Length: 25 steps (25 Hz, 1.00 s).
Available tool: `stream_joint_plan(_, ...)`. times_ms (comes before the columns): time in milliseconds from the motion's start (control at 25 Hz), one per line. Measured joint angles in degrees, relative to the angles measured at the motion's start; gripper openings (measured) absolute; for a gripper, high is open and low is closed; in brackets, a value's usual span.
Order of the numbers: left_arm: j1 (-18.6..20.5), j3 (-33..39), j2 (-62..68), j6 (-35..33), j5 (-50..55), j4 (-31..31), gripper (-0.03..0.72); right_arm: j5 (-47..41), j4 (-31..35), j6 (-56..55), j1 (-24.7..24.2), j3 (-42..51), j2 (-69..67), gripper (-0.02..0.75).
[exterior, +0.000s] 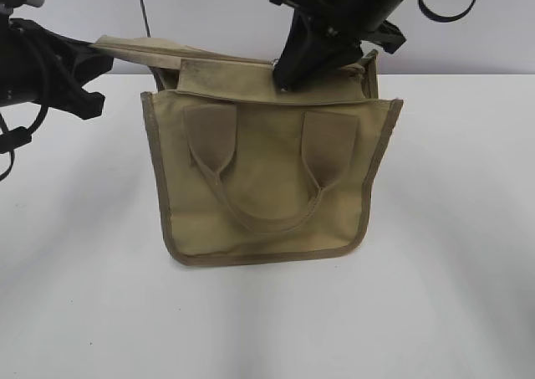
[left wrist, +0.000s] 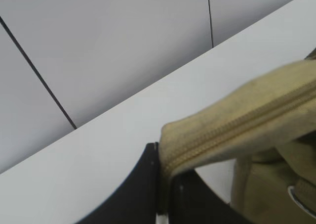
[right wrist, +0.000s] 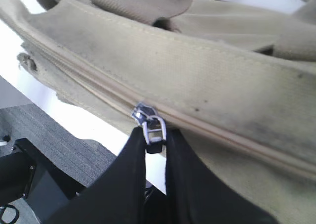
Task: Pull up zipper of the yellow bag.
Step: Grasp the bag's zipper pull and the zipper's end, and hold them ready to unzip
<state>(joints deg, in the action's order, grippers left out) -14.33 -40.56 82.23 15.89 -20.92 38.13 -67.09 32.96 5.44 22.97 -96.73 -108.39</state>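
The yellow bag (exterior: 259, 178) stands upright on the white table, with its looped handle facing me. Its top fabric panel is stretched out to the left. My left gripper (exterior: 96, 65) is shut on the end of that panel; in the left wrist view the jaws (left wrist: 165, 177) pinch the fabric where the zipper (left wrist: 237, 127) ends. My right gripper (exterior: 284, 79) comes down onto the bag's top from above. In the right wrist view its fingertips (right wrist: 155, 141) are shut on the silvery zipper pull (right wrist: 150, 124). The closed zipper line (right wrist: 222, 135) runs off to the right.
The white table (exterior: 451, 270) extends around the bag, with a pale wall behind it. A black cable loop (exterior: 447, 11) hangs at the upper right. The right wrist view shows the table's edge, grey floor and a black frame (right wrist: 24, 179) below.
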Motion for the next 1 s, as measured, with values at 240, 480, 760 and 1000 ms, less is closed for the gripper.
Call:
stream_joint_plan(240,-0.05,0.00,0.00,0.00,-0.83,-0.05,0.001,-1.40,-1.84,-0.02,-4.56,0.00,0.92,0.062)
stream_joint_plan(480,0.15,0.00,0.00,0.00,-0.72,-1.03,0.001,-2.06,-4.43,0.17,-7.09,0.00,1.39,0.062)
stream_joint_plan(760,1.22,0.00,0.00,-0.04,-1.27,-1.29,0.001,-2.15,-5.86,0.11,-8.24,0.04,2.18,0.062)
stream_joint_plan(1000,1.22,0.00,0.00,-0.04,-1.48,-1.29,0.002,-2.15,-6.73,-0.01,-8.30,0.04,2.17,0.061)
